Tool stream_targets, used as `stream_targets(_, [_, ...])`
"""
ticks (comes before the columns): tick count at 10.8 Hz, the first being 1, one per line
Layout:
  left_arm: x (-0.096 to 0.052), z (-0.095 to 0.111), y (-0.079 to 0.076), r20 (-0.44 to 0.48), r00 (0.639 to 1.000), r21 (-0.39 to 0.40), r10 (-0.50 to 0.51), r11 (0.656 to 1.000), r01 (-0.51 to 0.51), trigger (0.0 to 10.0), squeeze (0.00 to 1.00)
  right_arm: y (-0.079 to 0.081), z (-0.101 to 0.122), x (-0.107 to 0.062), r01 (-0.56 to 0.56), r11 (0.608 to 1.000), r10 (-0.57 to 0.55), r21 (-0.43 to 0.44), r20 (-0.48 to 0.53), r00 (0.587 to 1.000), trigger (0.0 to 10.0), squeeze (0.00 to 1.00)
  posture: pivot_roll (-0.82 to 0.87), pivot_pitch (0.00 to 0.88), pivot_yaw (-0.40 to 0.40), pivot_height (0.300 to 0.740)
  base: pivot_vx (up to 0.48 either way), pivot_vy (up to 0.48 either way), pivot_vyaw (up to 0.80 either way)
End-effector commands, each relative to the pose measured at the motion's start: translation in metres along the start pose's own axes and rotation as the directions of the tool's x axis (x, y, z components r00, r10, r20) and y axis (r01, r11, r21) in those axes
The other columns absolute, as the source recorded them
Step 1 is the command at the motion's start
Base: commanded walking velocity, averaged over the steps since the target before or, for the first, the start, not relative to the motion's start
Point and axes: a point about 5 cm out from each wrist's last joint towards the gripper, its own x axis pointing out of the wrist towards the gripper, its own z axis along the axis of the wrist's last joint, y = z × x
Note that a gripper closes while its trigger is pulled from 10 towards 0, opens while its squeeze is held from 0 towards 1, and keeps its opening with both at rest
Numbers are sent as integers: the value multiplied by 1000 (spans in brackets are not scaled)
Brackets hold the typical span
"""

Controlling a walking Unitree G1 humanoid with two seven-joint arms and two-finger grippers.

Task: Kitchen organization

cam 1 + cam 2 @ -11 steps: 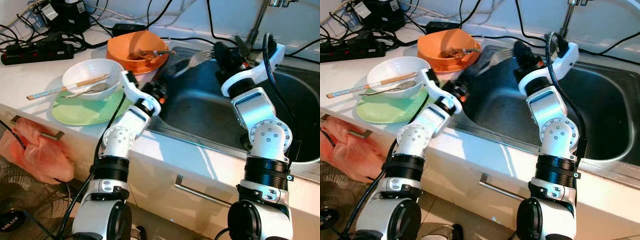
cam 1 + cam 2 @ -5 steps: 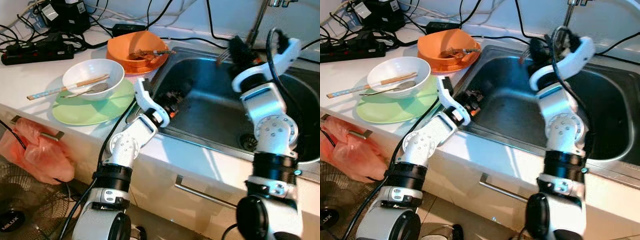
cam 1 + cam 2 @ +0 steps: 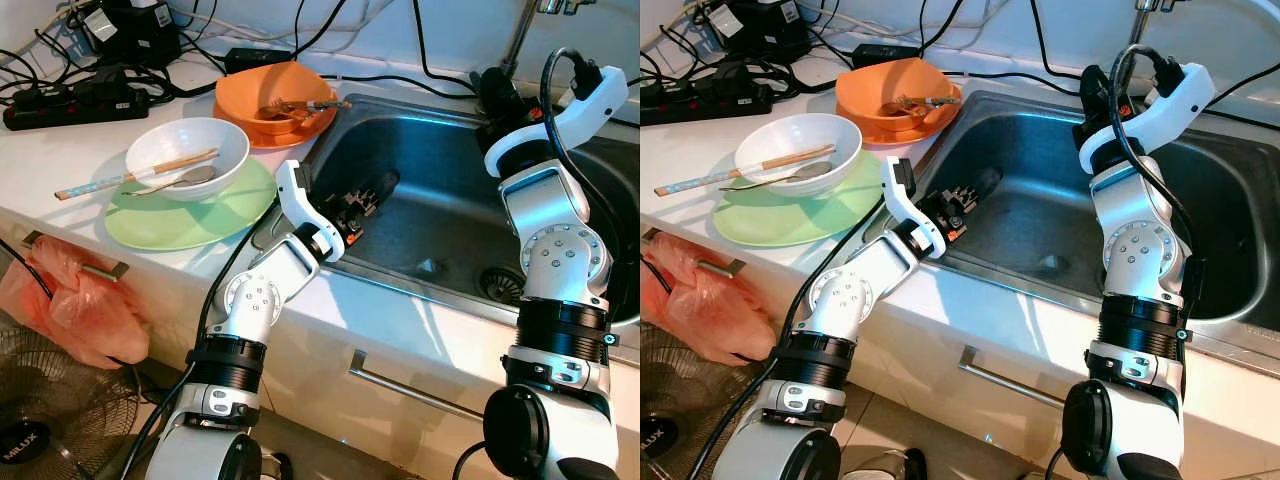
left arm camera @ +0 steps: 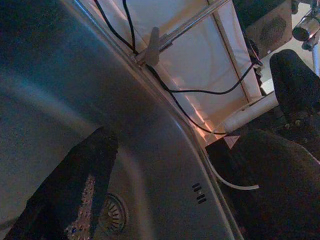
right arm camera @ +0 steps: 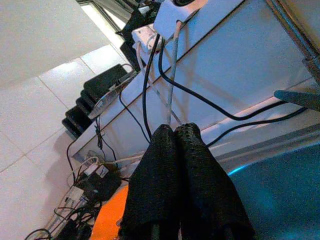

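Dishes, an orange bowl [image 3: 272, 100] and white bowl [image 3: 186, 155], sit on the bench left of the sink [image 3: 440, 215], where the left gripper [image 3: 368, 195] hangs jaws apart, the right gripper [image 5: 182, 170] closed and empty; reaching back could knock the chopsticks [image 3: 135, 172] off.

A white surface [image 3: 60, 180] ran along a pale far wall [image 3: 450, 40], black cables [image 3: 60, 90] tangled at far left. Below, a cabinet drawer bore a metal handle [image 3: 410, 390]. A fan [image 3: 40, 420] stood on the floor, near left.
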Motion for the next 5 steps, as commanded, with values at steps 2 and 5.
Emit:
stream_targets(2, [3, -13, -7, -35, 999, 11, -32, 999, 32, 10000, 1000, -4, -4, -2, 10, 1000, -10, -30, -9, 1000, 0, 0, -29, 92, 64, 740, 0, 0, 0])
stream_targets(5, [2, -9, -12, -40, 998, 169, -41, 984, 47, 10000, 1000, -21, -23, -13, -25, 902, -51, -432, -162, 985, 1412, 0, -22, 85, 60, 740, 0, 0, 0])
